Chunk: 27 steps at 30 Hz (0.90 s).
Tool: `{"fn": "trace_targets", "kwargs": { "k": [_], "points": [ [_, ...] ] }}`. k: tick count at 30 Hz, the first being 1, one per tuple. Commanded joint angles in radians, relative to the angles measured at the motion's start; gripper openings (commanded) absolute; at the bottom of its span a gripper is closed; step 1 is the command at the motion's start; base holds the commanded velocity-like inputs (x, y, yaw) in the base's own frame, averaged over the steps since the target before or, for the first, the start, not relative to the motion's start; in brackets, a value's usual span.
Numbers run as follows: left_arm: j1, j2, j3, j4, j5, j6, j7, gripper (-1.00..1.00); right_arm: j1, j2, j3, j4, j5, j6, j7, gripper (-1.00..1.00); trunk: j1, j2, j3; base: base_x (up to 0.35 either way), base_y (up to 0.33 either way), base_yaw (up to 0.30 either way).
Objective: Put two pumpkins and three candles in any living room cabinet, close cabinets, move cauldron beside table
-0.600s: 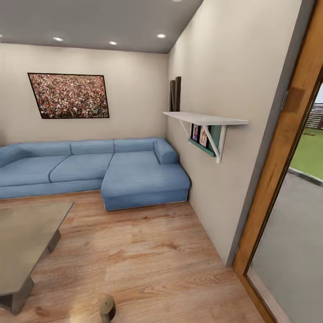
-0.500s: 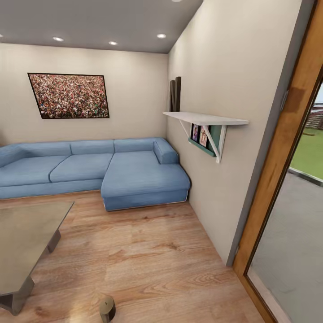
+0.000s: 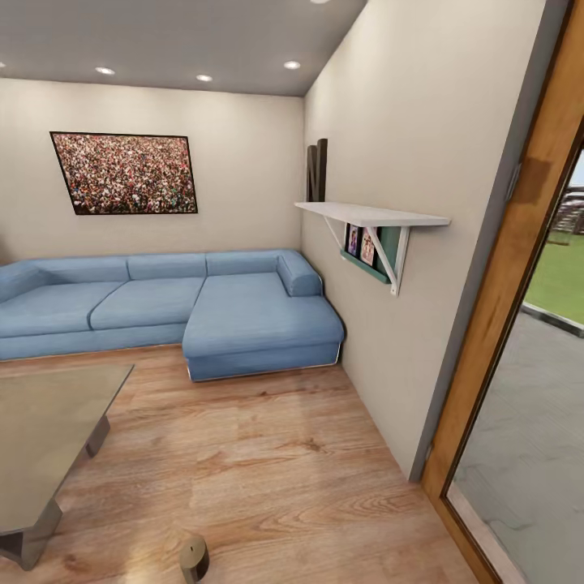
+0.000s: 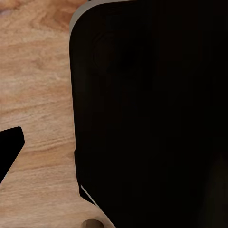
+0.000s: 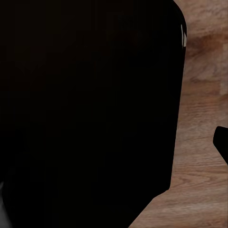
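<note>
One candle (image 3: 193, 558), a stubby tan-olive cylinder, stands on the wood floor at the near edge of the head view, just right of the low grey table (image 3: 40, 438). In the left wrist view a dark fingertip (image 4: 10, 145) shows over the floorboards beside my black body, with a small tan rounded thing (image 4: 92, 223) at the frame's edge. The right wrist view has a dark fingertip (image 5: 222, 142) over the floor. Neither view shows how the jaws stand. The pumpkins, the cabinet and the cauldron are out of view.
A blue L-shaped sofa (image 3: 203, 312) runs along the far wall under a framed picture (image 3: 126, 173). A white shelf (image 3: 369, 215) juts from the right wall. A wood-framed glass door (image 3: 519, 324) stands at the right. Bare wood floor (image 3: 268, 454) lies between table and wall.
</note>
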Motion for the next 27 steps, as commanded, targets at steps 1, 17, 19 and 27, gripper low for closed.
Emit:
{"fn": "trace_targets", "kwargs": {
  "k": [1,17,19,27],
  "points": [
    [-0.001,0.000,0.000,0.001,0.000,-0.003,-0.001,1.00,0.000,0.000,0.000,0.000,0.000,-0.002,-0.001,1.00,0.000,0.000,-0.001,0.000,0.000,0.000],
    [-0.001,0.003,-0.003,0.001,0.001,0.025,0.012,1.00,0.000,-0.014,-0.001,-0.001,0.009,0.001,0.005,1.00,0.000,0.000,-0.001,0.000,0.000,0.167],
    [-0.001,0.003,-0.002,0.001,0.001,0.026,0.012,1.00,0.000,-0.014,-0.001,-0.001,0.009,0.002,0.005,1.00,0.000,0.000,-0.001,0.000,0.000,0.284],
    [-0.001,0.003,-0.002,0.001,0.002,0.026,0.012,1.00,0.000,-0.012,0.003,-0.002,0.009,0.003,0.004,1.00,0.000,0.000,-0.001,0.000,0.000,0.293]
  ]
}}
